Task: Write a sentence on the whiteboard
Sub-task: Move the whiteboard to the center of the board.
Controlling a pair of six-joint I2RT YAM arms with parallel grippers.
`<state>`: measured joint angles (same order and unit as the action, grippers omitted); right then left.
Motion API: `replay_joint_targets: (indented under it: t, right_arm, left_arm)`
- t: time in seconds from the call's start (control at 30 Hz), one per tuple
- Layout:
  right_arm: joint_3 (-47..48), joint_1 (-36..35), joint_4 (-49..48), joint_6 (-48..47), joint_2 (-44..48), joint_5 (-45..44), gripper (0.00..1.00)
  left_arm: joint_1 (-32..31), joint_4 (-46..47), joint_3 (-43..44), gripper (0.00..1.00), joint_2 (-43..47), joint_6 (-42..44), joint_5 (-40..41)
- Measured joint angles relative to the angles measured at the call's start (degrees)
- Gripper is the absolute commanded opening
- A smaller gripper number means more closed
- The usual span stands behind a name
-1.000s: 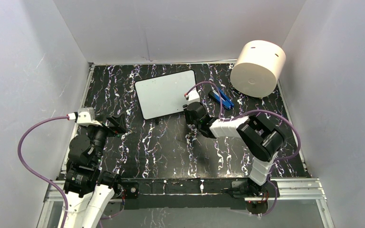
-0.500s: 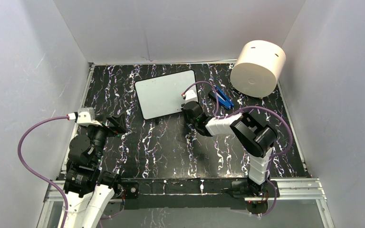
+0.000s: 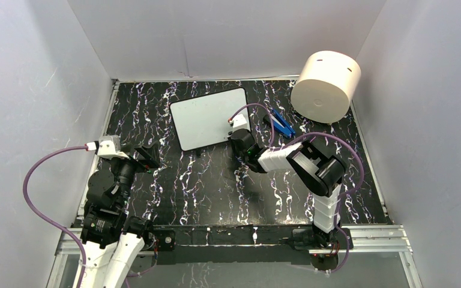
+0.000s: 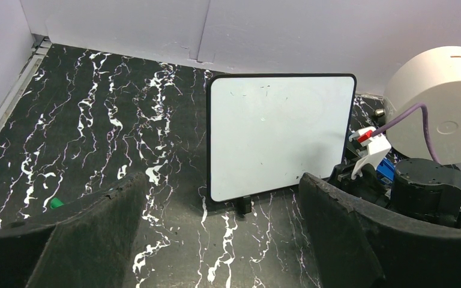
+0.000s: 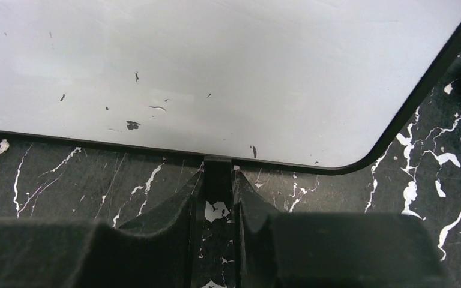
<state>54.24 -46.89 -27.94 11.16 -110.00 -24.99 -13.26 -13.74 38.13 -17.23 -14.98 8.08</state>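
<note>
The whiteboard (image 3: pixel 207 117) lies on the black marbled table, far centre. Its white face (image 4: pixel 279 138) (image 5: pixel 216 72) carries only a few dark specks; the sentence is not in view. A small black tab (image 5: pixel 218 171) sticks out from the board's black frame. My right gripper (image 3: pixel 235 135) (image 5: pixel 218 180) is at the board's near edge, with both fingertips pressed against the sides of that tab. My left gripper (image 3: pixel 147 157) (image 4: pixel 221 180) hovers to the near left of the board, wide open and holding nothing.
A big cream cylinder (image 3: pixel 326 87) (image 4: pixel 438 114) lies on its side at the far right. Blue objects (image 3: pixel 281 125) lie between it and the board. A small green bit (image 4: pixel 54 203) sits on the table at the left. Grey walls close in three sides.
My right arm has shifted a little left toward the whiteboard, and its jaws have narrowed onto the tab. The left arm has not moved.
</note>
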Motion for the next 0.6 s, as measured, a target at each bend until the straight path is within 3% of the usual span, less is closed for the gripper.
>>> replay_joint_targets:
  t: [0.13, 0.47, 0.6]
  right_arm:
    - [0.0, 0.0, -1.0, 0.1, -0.7, -0.4, 0.26]
    - [-1.3, 0.0, -3.0, -1.0, -0.6, -0.1, 0.01]
    - [-5.3, 0.0, -5.4, -1.6, 1.6, 1.1, 0.00]
  left_arm:
    - [0.0, 0.0, 0.0, 0.95, -0.2, 0.0, 0.0]
    - [-0.2, 0.0, 0.0, 0.95, -0.7, 0.0, 0.0]
    - [-0.3, 0.0, 0.0, 0.95, -0.7, 0.0, 0.0]
